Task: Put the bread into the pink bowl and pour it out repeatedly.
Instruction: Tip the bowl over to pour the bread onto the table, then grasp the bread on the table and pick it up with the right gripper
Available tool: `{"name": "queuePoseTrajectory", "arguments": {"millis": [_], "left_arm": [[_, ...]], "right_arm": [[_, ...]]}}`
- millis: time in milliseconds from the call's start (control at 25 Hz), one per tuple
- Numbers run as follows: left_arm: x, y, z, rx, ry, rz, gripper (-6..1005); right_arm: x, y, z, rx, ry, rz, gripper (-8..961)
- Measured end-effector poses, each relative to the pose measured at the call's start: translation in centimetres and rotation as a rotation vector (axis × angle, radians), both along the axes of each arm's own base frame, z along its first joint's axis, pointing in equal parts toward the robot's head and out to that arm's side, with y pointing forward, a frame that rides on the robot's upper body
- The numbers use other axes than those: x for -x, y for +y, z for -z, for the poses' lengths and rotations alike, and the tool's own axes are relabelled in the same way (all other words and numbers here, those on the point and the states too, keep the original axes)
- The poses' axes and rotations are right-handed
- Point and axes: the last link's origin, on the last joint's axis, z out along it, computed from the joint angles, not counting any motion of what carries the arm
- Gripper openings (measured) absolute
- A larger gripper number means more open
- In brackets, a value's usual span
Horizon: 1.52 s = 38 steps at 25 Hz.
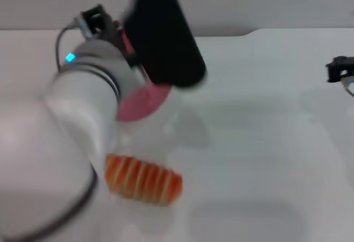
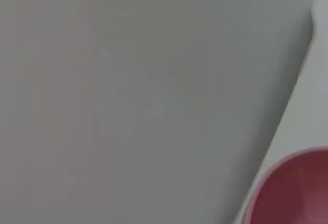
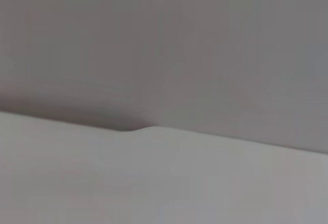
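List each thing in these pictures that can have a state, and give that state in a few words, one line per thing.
bread: out of the bowl, lying on the table, striped side up.
pink bowl: lifted and tipped, at the left gripper, with no bread seen in it.
left gripper: raised over the table at the bowl.
right gripper: off at the table's right edge, away from the work.

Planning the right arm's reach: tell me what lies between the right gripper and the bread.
In the head view, only bare white table lies between the right gripper, at the right edge, and the bread. The pink bowl sits beyond the bread, at the left gripper.
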Motion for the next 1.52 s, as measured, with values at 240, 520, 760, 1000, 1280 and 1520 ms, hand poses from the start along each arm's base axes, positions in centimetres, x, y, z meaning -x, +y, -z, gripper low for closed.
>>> {"name": "queuePoseTrajectory", "arguments": {"millis": [240, 520, 760, 1000, 1280, 1520], "left_arm": [[2.1, 3.6, -4.0, -0.032, -0.397, -0.300, 51], [5.9, 6.1, -9.6, -0.162, -0.649, -0.466, 51], [8.1, 6.4, -11.2, -0.092, -0.776, -0.540, 52], [9.2, 6.1, -11.2, -0.097, -0.787, -0.572, 52], [10.9, 6.8, -12.9, -0.252, -0.721, -0.605, 52], [11.5, 7.5, -12.8, -0.267, -0.702, -0.626, 52]], "right_arm": [[1.7, -0.1, 1.7, 0.094, 0.075, -0.081, 0], [2.7, -0.3, 2.9, 0.143, 0.069, -0.110, 0], [3.1, -0.4, 4.5, 0.206, 0.088, -0.113, 1], [4.4, 0.1, 7.4, 0.332, 0.113, -0.142, 1], [7.5, 0.3, 11.5, 0.462, 0.156, -0.236, 1], [8.8, -0.2, 13.0, 0.489, 0.229, -0.275, 2]]}}
